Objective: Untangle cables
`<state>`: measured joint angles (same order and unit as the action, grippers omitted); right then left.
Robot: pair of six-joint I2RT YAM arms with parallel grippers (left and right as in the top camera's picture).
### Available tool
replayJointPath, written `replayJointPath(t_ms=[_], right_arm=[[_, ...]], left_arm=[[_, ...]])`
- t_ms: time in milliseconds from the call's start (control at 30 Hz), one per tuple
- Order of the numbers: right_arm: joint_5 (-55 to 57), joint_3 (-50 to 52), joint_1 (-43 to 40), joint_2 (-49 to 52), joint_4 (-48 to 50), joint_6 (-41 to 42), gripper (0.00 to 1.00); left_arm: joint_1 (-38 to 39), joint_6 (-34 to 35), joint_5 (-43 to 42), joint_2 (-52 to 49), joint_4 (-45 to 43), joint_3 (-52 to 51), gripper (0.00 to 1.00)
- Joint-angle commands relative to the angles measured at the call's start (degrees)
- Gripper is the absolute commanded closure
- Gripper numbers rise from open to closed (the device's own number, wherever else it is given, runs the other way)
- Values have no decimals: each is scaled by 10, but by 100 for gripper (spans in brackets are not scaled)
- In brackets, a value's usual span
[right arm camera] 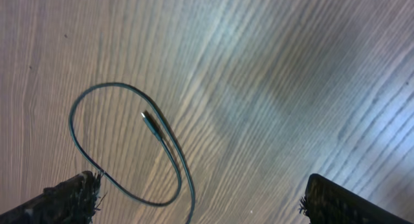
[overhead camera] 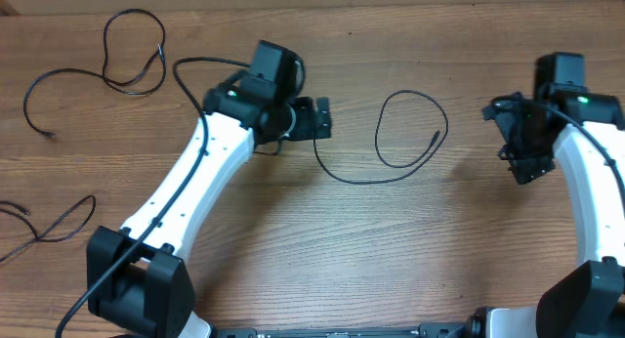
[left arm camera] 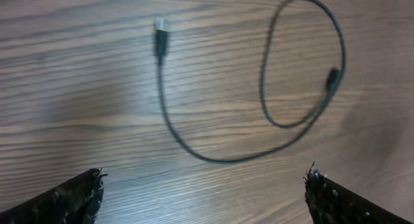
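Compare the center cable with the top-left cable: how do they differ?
The center cable has one end right by the left pincer; the top-left cable lies well away from it. The center cable's plug curls back inside its own loop; the top-left cable's tail runs away from its loop. Both: thin, black, unheld.

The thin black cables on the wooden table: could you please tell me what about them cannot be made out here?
- Looped black cable in the middle: in the overhead view its left end is hidden under the left gripper; the right wrist view cuts it off at the bottom edge.
- Thin black cable at lower left: cut off by the overhead view's left edge.
- Thin black cable at upper left: plugs too small to tell.
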<state>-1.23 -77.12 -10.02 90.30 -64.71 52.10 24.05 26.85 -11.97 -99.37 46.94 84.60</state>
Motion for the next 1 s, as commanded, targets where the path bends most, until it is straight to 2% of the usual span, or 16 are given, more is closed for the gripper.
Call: replayJointPath(t_ms=[0,300,500,600,767,867,967], right_arm=[[-29,23,6,0,0,-10,0],[-28,85,89,55,87,6,0],[41,84,147,118,136,7,4],[83,84,165,142,141,38,5],[93,85,176,165,176,38,7],[94,85,181,189,189,38,10],[86,85,184,219,189,38,27]], left_arm=[[17,18,26,0,12,-1,0],[3,19,105,1,86,-1,0],[-8,16,107,1,103,-1,0],[-9,14,109,1,103,-1,0],[-9,14,109,1,103,-1,0],[-8,14,109,1,103,-1,0],[-9,14,111,1,105,-1,0]])
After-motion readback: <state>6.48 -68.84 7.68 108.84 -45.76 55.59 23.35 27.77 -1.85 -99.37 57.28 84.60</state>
